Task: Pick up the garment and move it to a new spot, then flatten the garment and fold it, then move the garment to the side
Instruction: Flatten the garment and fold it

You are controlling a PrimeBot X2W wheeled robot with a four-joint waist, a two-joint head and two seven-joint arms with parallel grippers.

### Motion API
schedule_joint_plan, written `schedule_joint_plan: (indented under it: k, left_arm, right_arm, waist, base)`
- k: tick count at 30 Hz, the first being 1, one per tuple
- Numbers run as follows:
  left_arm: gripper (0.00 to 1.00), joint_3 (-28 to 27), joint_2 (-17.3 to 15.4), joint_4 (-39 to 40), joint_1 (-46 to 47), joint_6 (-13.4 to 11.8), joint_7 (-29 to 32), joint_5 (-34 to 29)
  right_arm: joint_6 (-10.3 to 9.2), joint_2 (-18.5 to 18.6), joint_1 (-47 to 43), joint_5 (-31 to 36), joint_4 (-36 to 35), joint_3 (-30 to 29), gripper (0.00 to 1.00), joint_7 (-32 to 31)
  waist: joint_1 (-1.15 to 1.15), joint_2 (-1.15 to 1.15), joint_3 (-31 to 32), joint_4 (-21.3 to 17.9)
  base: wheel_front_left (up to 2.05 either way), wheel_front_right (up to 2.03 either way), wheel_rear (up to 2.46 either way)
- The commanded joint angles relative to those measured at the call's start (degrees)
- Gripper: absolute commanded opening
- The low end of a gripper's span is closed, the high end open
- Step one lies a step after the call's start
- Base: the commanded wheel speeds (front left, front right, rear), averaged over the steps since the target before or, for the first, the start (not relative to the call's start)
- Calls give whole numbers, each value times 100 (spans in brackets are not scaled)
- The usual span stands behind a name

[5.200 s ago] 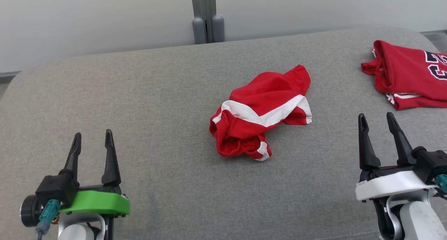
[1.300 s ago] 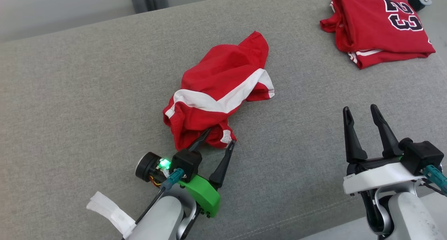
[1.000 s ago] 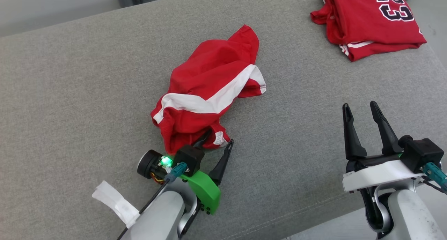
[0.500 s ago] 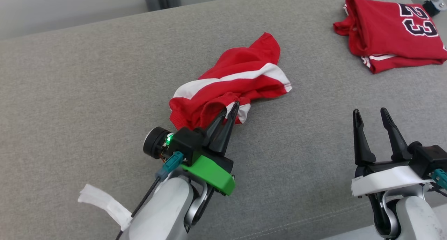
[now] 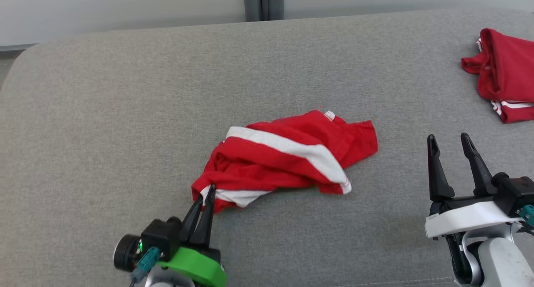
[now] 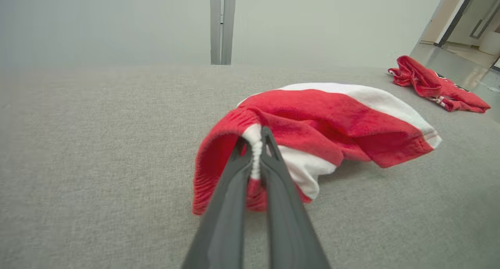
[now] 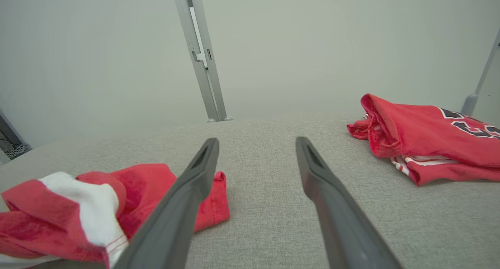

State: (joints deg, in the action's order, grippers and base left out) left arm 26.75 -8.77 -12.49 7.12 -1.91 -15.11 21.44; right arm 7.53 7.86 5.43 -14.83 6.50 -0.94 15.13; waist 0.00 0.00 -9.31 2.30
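The garment [image 5: 288, 159] is a crumpled red piece with a broad white stripe, lying near the middle of the grey cushion [image 5: 104, 112]. My left gripper [image 5: 206, 192] is shut on its near left corner; the left wrist view shows the white hem of the garment [image 6: 332, 120] pinched between my left gripper's [image 6: 254, 138] tips. My right gripper [image 5: 448, 141] stands open above the cushion at the lower right, well clear of the cloth. The right wrist view has the garment [image 7: 97, 206] at lower left, left of my right gripper [image 7: 256, 144].
A second red garment [image 5: 505, 72], folded and with dark numerals, lies at the cushion's far right edge [image 7: 425, 140]. A grey post [image 5: 263, 2] stands behind the cushion against a pale wall. Bare cushion stretches to the left and between the two garments.
My left gripper closed on the garment's near corner and has drawn it toward me and leftward, stretching the cloth out. The head camera has turned, shifting the whole picture. The right gripper stays open.
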Motion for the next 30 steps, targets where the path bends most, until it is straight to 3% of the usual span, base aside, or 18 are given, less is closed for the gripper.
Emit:
schedule_joint_plan:
  k: [1,5,6,7,20,30]
  left_arm:
    - [0,-113,-71,-50,-173,-53,-2,15]
    - [0,-333,-11,-325,-407,23,-1,85]
    - [44,-347,10,-413,-433,60,-1,56]
    - [100,-373,38,-450,-424,82,-2,28]
    - [100,-1410,346,197,-418,196,-2,-509]
    - [100,-2199,528,457,-488,358,-1,-803]
  right_arm:
    - [-10,26,-6,36,8,3,100,-1]
    - [-10,61,-53,8,44,-5,100,-1]
    - [-10,68,-71,1,57,-8,100,-1]
    - [-10,72,-85,-3,70,-4,100,-1]
    - [-10,1,-204,19,151,295,100,-1]
    - [-10,-99,-262,-200,509,1475,100,-1]
  waist:
    - [0,0,35,121]
    - [0,0,43,161]
    - [0,0,63,170]
    - [0,0,85,176]
    - [0,0,434,226]
    - [0,0,480,298]
  base:
    - [0,0,0]
    - [0,0,0]
    - [0,0,0]
    - [0,0,0]
    - [0,0,0]
    - [0,0,0]
